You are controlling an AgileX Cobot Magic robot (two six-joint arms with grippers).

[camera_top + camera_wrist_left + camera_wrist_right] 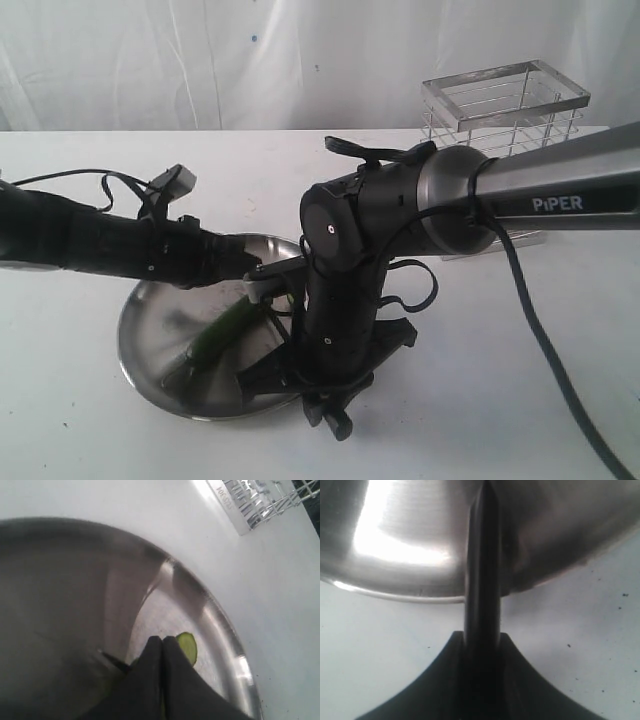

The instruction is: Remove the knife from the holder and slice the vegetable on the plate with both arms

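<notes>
I am reading this as the slicing step: the knife is out of the holder, which is standing well apart at the back right of the table. The right gripper is pinching the slim dark knife between its fingers, point aimed out over the rim of the plate. The left gripper is sitting low inside the plate with its fingers pressed together, nothing showing between the tips. The vegetable is lying in the plate just beside those tips, turning a pale green round face to the left wrist camera; I am taking that for a cut end but cannot be sure. In the exterior view the green body is lying across the plate between the two arms, partly hidden by the right one. I cannot tell whether the left fingers are touching the vegetable. Next move, as I am judging it: left arm steadying the vegetable on the slick steel, right arm bringing the blade down across it, clear of the left tips. Risk I am watching: vegetable rolling, or plate skating under the push
</notes>
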